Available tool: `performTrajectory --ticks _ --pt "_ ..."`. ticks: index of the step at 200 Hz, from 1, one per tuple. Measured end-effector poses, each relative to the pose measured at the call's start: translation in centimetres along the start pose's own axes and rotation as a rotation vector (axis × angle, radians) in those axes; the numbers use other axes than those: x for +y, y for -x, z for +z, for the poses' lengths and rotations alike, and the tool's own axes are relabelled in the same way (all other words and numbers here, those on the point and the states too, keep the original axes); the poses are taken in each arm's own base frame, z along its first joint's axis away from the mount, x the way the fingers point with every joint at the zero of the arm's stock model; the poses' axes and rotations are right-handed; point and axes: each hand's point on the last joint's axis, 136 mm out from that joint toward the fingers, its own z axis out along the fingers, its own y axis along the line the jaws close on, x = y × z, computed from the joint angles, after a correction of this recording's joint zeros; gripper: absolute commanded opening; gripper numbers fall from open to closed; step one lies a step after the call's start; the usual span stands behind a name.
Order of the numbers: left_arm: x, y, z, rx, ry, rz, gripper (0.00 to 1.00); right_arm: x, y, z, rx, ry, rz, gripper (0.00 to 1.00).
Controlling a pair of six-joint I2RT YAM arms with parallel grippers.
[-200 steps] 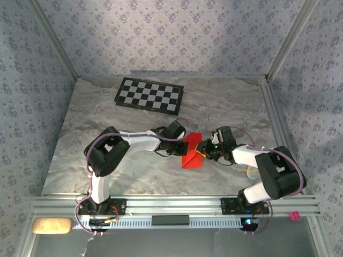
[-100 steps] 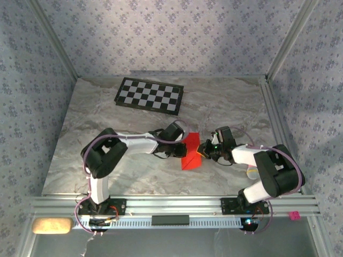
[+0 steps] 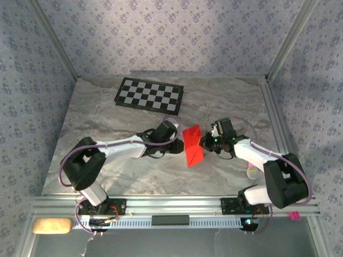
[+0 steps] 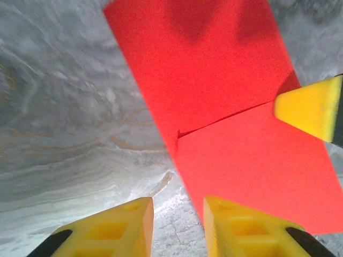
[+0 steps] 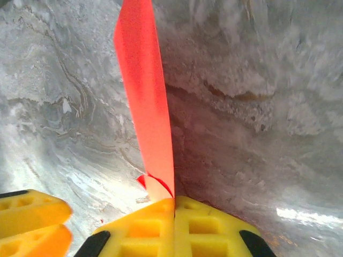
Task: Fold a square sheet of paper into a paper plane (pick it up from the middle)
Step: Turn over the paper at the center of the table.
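Mid-fold, by the look of it. Paper point(image 3: 193, 144) sits near the middle of the counter point(image 3: 107, 118), already doubled into a narrow strip running 12 to 6 o'clock in the top view, with 1 flap edge crossing its face in the left wrist view point(image 4: 214, 64). Right gripper point(image 3: 205, 142) at the paper's 3 o'clock, fingers pressed together on its edge; its wrist view shows the sheet point(image 5: 144, 80) standing up out of the pinch point(image 5: 174, 206). Left gripper point(image 3: 176, 144) at the paper's 9 o'clock, jaws a little apart with nothing between them point(image 4: 176, 206), just beside the paper's near edge. Judgement: right holds while left is free. The next move calls for the left to take a free edge or press the crease flat, edges kept aligned; thin sheet, likely to buckle. Checkerboard point(image 3: 150, 95) lies at 11 o'clock, well apart. No brand, label or writing readable anywhere.
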Motion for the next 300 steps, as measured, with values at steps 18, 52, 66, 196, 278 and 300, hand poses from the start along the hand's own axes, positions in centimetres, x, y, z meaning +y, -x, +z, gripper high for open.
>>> performTrajectory --ticks 18,52,66,196,278,300 --pt "0.3 0.8 -1.2 -0.051 0.019 0.002 0.39 0.5 0.7 -1.1 -0.017 -0.071 -0.07 0.02" --pt "1.9 1.8 -3.6 -0.142 0.069 -0.014 0.45 0.7 1.7 -3.0 -0.034 -0.232 -0.178 0.02" --pt "2.8 2.2 -4.5 -0.173 0.09 -0.032 0.46 0.7 2.0 -3.8 -0.038 -0.3 -0.22 0.02" --pt "9.6 2.8 -13.2 -0.469 0.235 -0.25 0.54 3.3 3.2 -0.9 -0.031 -1.032 -0.769 0.0" --pt "12.9 1.5 -17.6 -0.599 0.303 -0.344 0.54 6.9 -0.2 5.9 0.054 -0.942 -0.841 0.06" --pt "13.1 1.2 -17.5 -0.59 0.312 -0.352 0.54 7.4 -0.9 6.9 0.087 -0.884 -0.829 0.1"
